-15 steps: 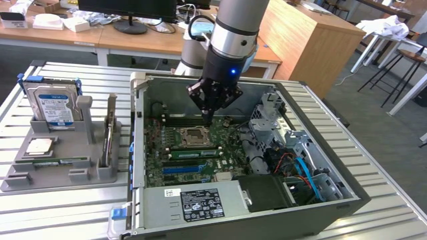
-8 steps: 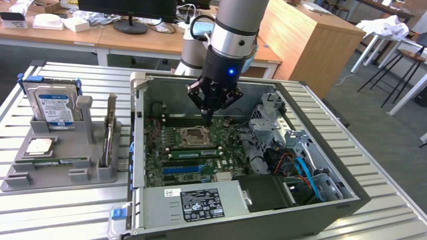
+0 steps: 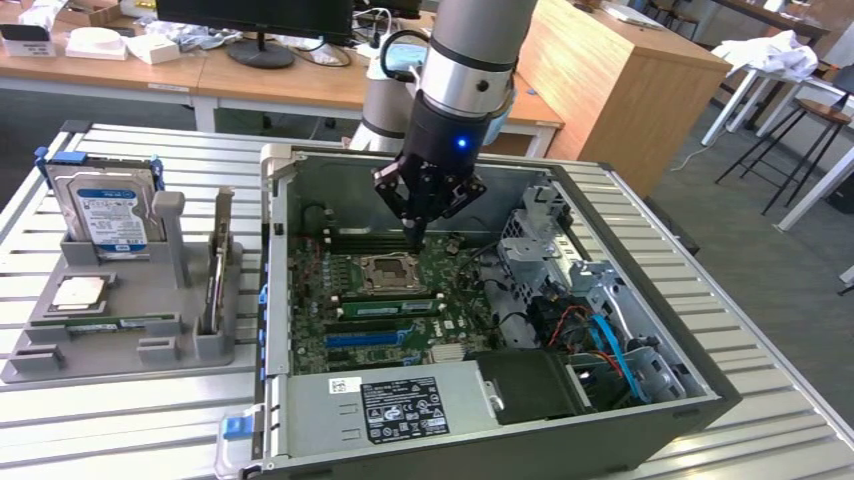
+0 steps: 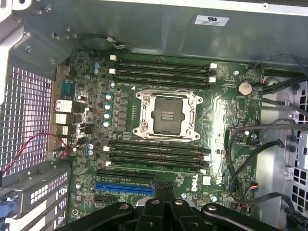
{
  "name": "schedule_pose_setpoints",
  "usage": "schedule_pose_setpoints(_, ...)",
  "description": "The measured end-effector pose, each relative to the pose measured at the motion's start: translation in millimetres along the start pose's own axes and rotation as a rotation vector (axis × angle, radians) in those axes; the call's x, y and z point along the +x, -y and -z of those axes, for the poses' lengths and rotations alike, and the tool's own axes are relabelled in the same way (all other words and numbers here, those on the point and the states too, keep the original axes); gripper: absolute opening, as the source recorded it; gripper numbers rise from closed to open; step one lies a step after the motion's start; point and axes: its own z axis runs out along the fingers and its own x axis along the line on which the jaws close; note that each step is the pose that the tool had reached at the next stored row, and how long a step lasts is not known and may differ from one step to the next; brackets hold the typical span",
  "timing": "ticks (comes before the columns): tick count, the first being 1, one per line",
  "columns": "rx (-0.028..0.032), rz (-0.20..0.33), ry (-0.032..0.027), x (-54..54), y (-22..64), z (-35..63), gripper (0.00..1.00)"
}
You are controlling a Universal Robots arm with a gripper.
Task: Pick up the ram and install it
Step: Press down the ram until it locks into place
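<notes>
My gripper point(image 3: 416, 236) hangs inside the open computer case point(image 3: 694, 395), shut and holding nothing. Its tips are just above the motherboard, by the dark memory slots point(image 3: 380, 241) on the far side of the CPU socket point(image 3: 387, 270). One green ram point(image 3: 391, 307) stands seated in a slot on the near side of the socket. Another thin green ram stick point(image 3: 114, 323) lies in the grey holder point(image 3: 80, 355) at the exterior view's left. In the wrist view the shut gripper point(image 4: 163, 188) sits over the blue slot point(image 4: 124, 186), with the socket point(image 4: 167, 114) and slot rows point(image 4: 156, 154) beyond.
In the holder stand a labelled hard drive point(image 3: 110, 215) and an upright expansion card point(image 3: 218, 265). A power supply point(image 3: 387, 405) fills the case's near side, with a drive cage point(image 3: 547, 225) and cables point(image 3: 601, 335) on the exterior view's right. The case rests on a slatted metal table point(image 3: 134, 440).
</notes>
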Motion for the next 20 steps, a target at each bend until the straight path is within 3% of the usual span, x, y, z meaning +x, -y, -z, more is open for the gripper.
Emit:
schedule_pose_setpoints(14, -0.0014, 0.0, 0.0013, 0.3, -0.4, 13.6, 0.1)
schedule_pose_setpoints(20, -0.0014, 0.0, 0.0013, 0.3, -0.4, 13.7, 0.1)
